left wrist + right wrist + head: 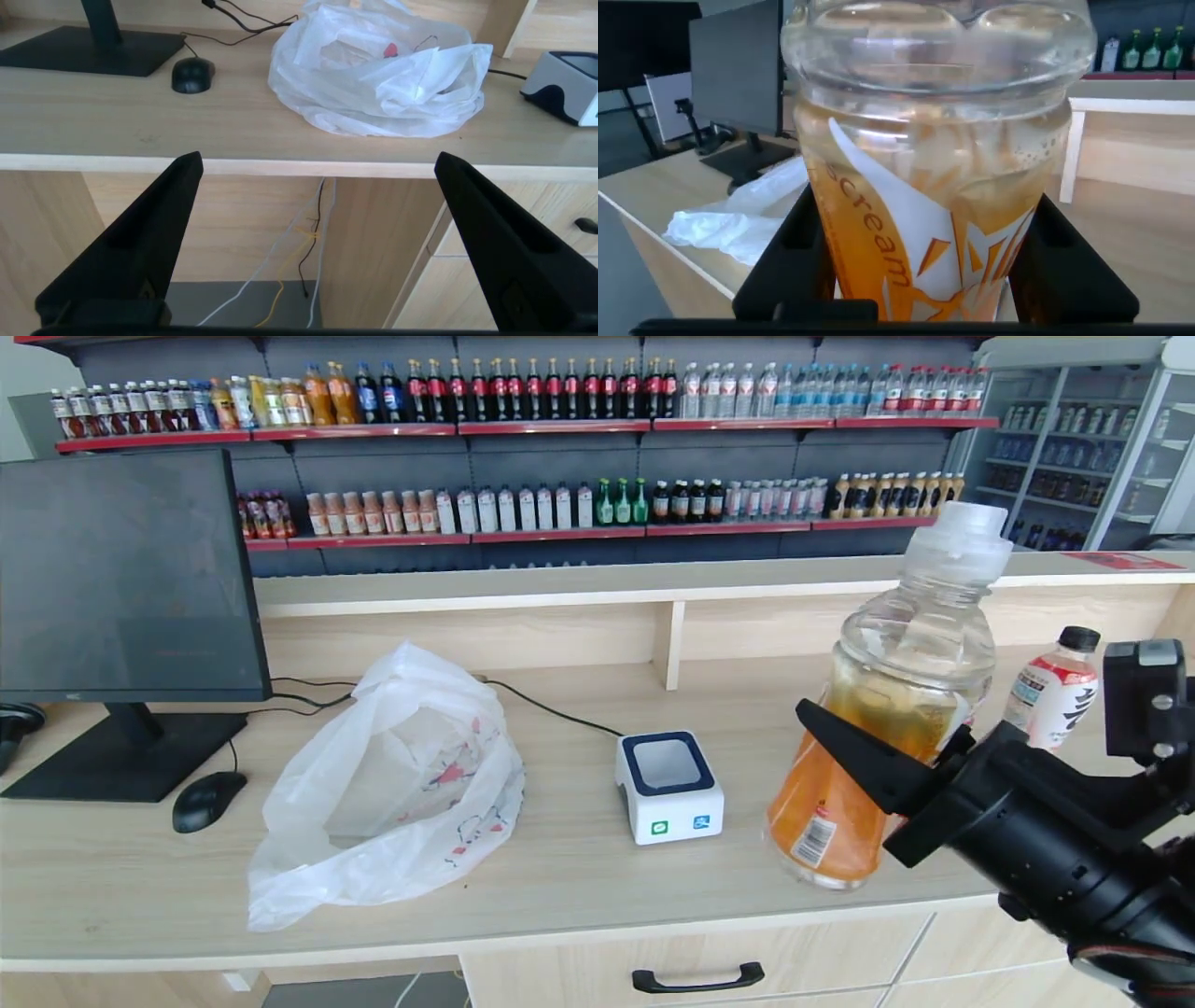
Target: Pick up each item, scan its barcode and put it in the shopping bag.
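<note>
Bottle (896, 681) in right claw (924, 280) near counter (560, 887) front edge, beside scanner (668, 786).

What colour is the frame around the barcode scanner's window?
Dark blue, on a white body; the barcode scanner shows best in the head view.

Right gripper (934, 275) clamped on juice bottle (934, 177).
Black fingers (796, 257) press both its sides; white bag (729, 224) and dark monitor (733, 70) on the counter (1139, 224) behind.

Half-full orange bottle (896, 681) leans toward 1 o'clock. Scanner (668, 786) sits at its 9 o'clock, open bag (392, 775) beyond; white bottle (1055, 691) at 3.
</note>
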Robot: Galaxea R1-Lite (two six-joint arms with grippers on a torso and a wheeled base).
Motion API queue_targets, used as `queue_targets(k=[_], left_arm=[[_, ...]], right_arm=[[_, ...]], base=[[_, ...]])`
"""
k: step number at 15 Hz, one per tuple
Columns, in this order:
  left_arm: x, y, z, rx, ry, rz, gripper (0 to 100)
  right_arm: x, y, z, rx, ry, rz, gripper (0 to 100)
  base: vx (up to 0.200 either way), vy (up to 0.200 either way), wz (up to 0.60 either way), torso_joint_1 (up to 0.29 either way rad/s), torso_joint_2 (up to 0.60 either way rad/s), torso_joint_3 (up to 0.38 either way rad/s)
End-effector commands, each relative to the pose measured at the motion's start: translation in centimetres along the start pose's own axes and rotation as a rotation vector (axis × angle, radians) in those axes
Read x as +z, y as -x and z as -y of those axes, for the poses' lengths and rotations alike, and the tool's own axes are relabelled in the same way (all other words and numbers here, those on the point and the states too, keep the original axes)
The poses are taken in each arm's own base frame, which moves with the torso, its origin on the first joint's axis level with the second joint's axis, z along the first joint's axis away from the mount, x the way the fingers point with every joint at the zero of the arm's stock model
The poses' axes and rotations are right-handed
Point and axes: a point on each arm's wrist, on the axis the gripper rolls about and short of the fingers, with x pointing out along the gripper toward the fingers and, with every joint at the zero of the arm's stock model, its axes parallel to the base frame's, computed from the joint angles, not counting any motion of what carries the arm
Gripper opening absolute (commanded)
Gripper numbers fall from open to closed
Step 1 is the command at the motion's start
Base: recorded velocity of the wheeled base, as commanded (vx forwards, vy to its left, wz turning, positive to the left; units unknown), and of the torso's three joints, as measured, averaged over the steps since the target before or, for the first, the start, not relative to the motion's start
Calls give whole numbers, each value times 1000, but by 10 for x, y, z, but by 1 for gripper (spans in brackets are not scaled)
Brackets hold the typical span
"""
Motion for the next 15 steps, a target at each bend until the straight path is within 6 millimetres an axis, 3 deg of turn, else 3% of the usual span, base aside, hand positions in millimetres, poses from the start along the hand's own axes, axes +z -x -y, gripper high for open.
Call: queue_targets(k=[1,3,6,11,15], left_arm=[[0,0,0,0,0,0,100],[0,0,0,0,0,0,100],[0,0,0,0,0,1,100],[0,0,0,0,0,0,100],[0,0,0,0,0,3,100]], right_arm=[[6,-18,-11,59,-92,45,0],[6,-27,-12,79,-162,54,0],[9,-26,-33,185,-314,45,0],[18,-40,-39,339,-390,61,0],[20,-42,-40,356,-432,61,0]], base=[[0,0,0,0,0,0],[0,0,0,0,0,0],[0,0,0,0,0,0],[0,0,0,0,0,0],[0,0,0,0,0,0]])
